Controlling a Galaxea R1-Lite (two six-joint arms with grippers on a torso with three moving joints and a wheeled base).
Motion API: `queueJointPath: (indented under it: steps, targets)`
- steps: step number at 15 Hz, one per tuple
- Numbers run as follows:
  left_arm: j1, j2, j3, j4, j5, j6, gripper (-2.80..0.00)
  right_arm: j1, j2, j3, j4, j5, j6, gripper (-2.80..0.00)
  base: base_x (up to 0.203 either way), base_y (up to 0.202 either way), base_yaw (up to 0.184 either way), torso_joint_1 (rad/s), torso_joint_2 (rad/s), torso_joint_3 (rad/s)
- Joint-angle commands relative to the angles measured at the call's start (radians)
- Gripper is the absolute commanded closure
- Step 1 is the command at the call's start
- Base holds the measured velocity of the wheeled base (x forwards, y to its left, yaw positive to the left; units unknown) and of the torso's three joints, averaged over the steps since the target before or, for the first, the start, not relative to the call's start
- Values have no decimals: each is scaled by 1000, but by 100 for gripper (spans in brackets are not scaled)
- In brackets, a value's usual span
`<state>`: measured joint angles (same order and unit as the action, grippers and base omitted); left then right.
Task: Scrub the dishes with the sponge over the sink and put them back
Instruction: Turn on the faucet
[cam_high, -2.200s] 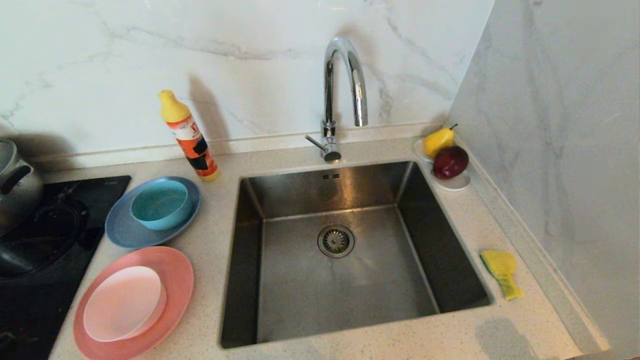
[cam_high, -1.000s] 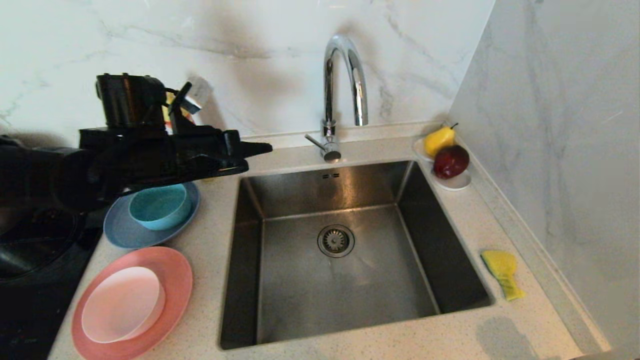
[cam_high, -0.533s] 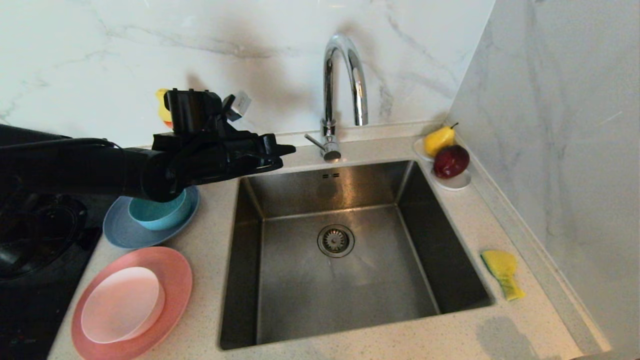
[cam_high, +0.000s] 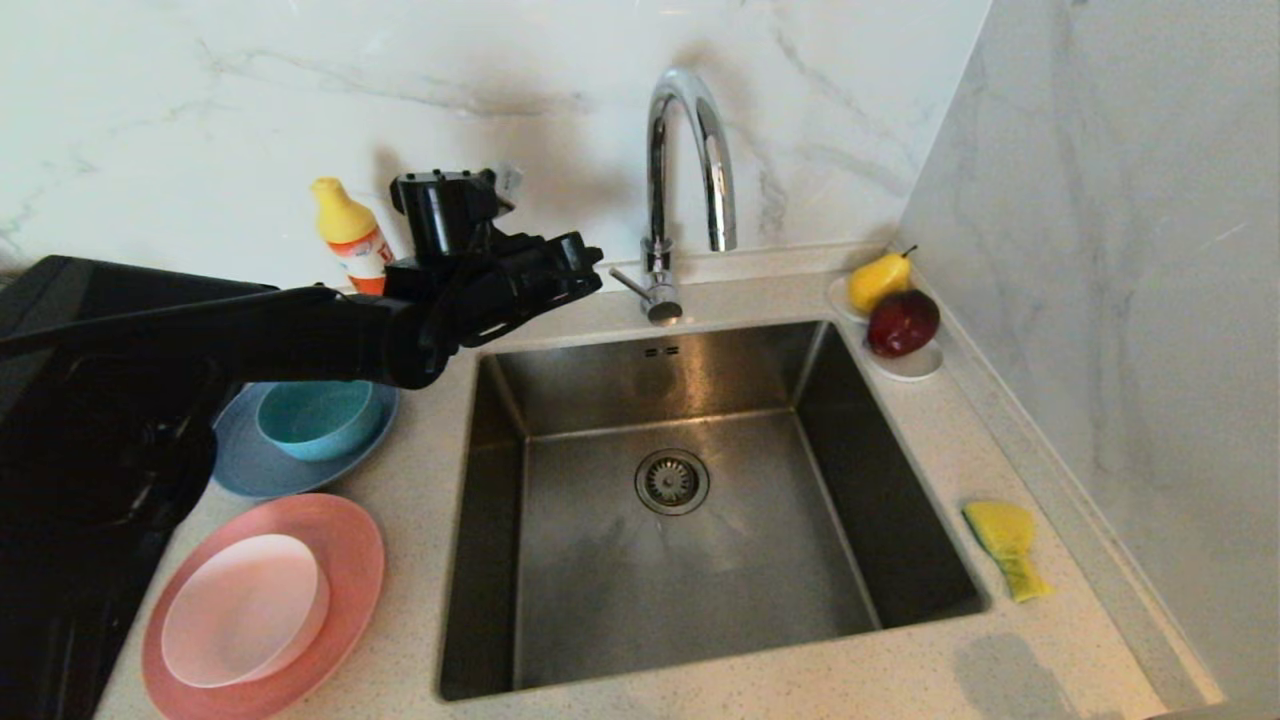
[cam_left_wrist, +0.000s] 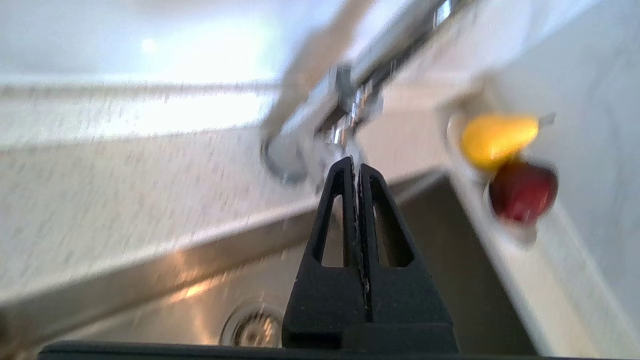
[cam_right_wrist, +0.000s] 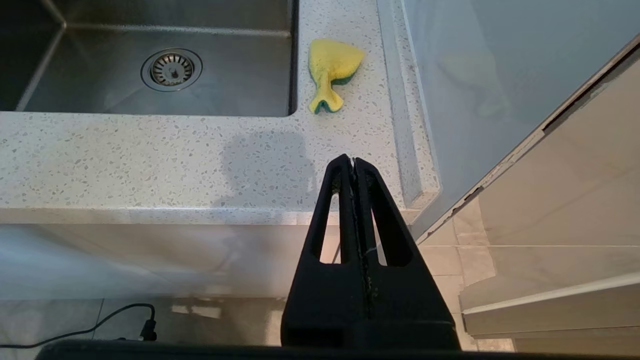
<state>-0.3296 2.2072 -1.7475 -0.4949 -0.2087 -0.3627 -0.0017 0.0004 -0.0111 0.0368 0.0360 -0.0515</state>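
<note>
Altogether we count two bowls and two plates left of the sink (cam_high: 880, 500): a teal bowl (cam_high: 315, 415) on a grey-blue plate (cam_high: 250, 465), a pale bowl (cam_high: 245, 610) on a salmon plate (cam_high: 350, 545). One sponge (cam_high: 1005, 545) lies on the counter right of the basin. Our left gripper (cam_high: 590, 268), pinched closed and empty, hangs near the one faucet (cam_high: 685, 170); our right gripper (cam_right_wrist: 353, 162), closed and empty, sits parked higher than the counter edge.

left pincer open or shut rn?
Shut, empty. The left wrist view shows the left pincer with fingers pressed together, nothing between, pointing at the faucet base.
</note>
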Motion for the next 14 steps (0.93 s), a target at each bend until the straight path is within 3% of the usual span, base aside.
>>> queueJointPath:
  steps: [1,7,14]
  targets:
    - [-3,54,-86,10,4,-18,0,0,0,0,0,1,-1,0,0,0,0,0,0,0]
    - [-14,126,-165,22,6,-22,0,0,0,-1,0,0,-1,0,0,0,0,0,0,0]
    - [-14,143,-168,13,6,-22,0,0,0,0,0,1,-1,0,0,0,0,0,0,0]
